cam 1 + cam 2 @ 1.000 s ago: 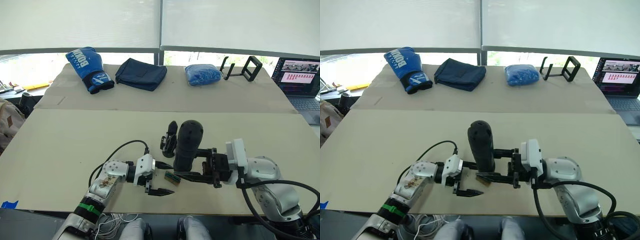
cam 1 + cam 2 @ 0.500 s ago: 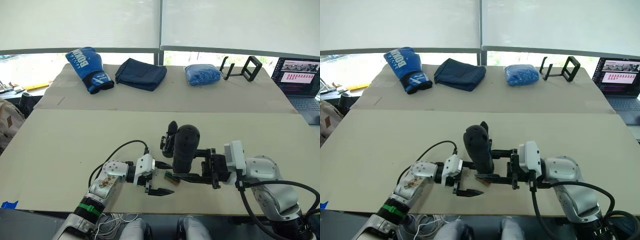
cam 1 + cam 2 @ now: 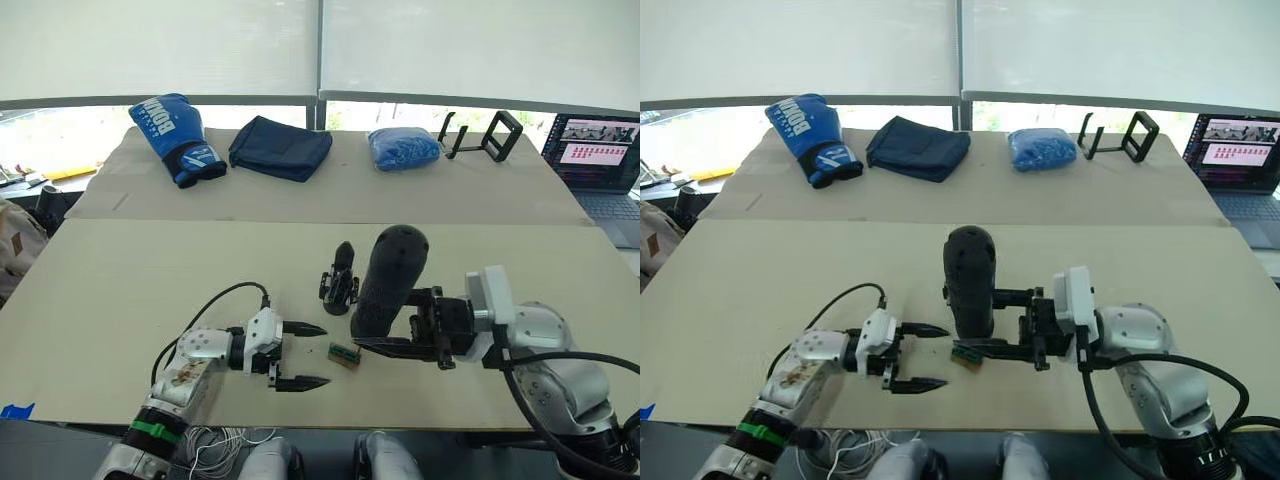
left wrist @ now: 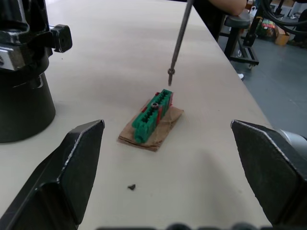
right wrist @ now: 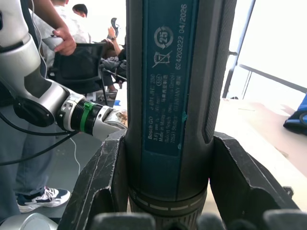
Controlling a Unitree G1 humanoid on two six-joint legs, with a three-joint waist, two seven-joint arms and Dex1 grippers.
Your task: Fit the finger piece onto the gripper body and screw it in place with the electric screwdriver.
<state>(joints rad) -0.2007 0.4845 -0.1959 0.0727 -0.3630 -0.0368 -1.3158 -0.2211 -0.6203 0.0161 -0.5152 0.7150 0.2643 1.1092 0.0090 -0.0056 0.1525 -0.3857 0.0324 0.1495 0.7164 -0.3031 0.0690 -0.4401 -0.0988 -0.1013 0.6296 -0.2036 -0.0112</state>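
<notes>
The right gripper [image 3: 372, 344] pinches the screwdriver [image 3: 388, 282], its tip over the green block [image 4: 152, 115]. The left gripper [image 3: 303, 355] is spread wide. The gripper body [image 3: 340, 276] stands just behind.

The bench [image 3: 120, 290] carries one electric screwdriver [image 3: 388, 282], one gripper body [image 3: 340, 278], one small green block [image 3: 345, 353], one blue boxing glove [image 3: 176, 136], one dark folded cloth [image 3: 280, 147], one blue bundle [image 3: 404, 147], one black stand [image 3: 482, 137] and one laptop [image 3: 600, 160]. Two pincers show, the left pincer [image 3: 300, 355] and the right pincer [image 3: 372, 330].
</notes>
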